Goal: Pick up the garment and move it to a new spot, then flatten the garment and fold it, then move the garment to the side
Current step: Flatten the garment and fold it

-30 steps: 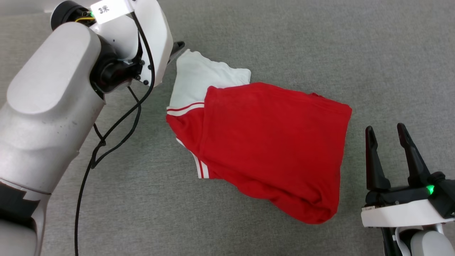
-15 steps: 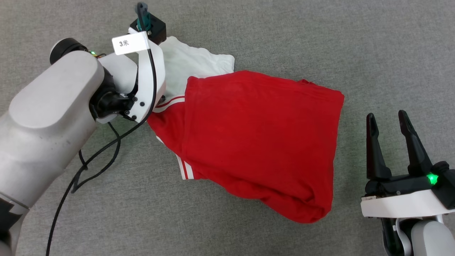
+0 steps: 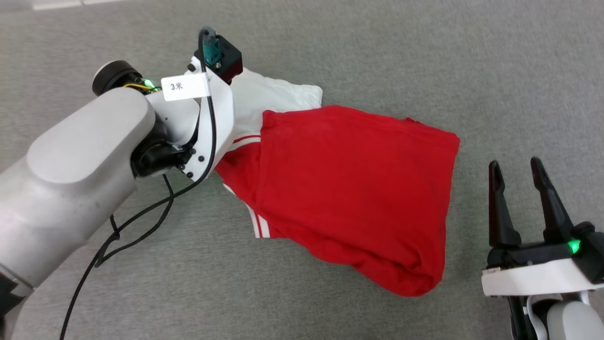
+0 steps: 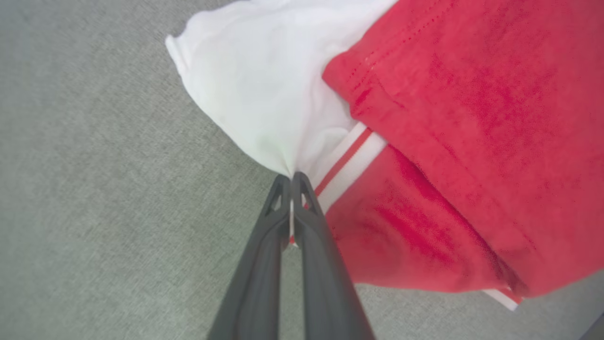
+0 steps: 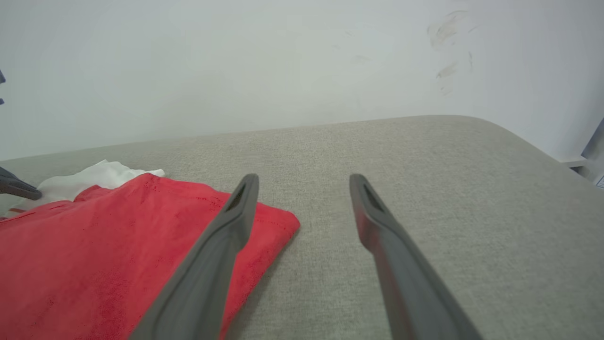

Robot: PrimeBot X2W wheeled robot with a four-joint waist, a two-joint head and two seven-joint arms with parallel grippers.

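The garment (image 3: pixel 349 189), a red jersey with a white sleeve and red-white stripe trim, lies folded on the grey cloth surface (image 3: pixel 377 56). In the left wrist view my left gripper (image 4: pixel 292 178) is shut on the garment (image 4: pixel 453 118), pinching the sleeve's edge where white meets the stripe trim. In the head view the left arm's white wrist covers that grip. My right gripper (image 3: pixel 515 169) stands open to the right of the garment's red edge, touching nothing. The right wrist view has my right gripper (image 5: pixel 304 182) open over bare cloth, the garment (image 5: pixel 94 245) at its left.
A black cable (image 3: pixel 137 222) hangs from the left arm over the surface. A pale wall (image 5: pixel 236 61) rises behind the surface's far edge in the right wrist view, and the surface curves down at the right (image 5: pixel 519 137).
My left gripper has shut on the sleeve's edge; it was open before. The left arm came in over the sleeve. The right gripper has stayed open where it was. The head camera has shifted slightly.
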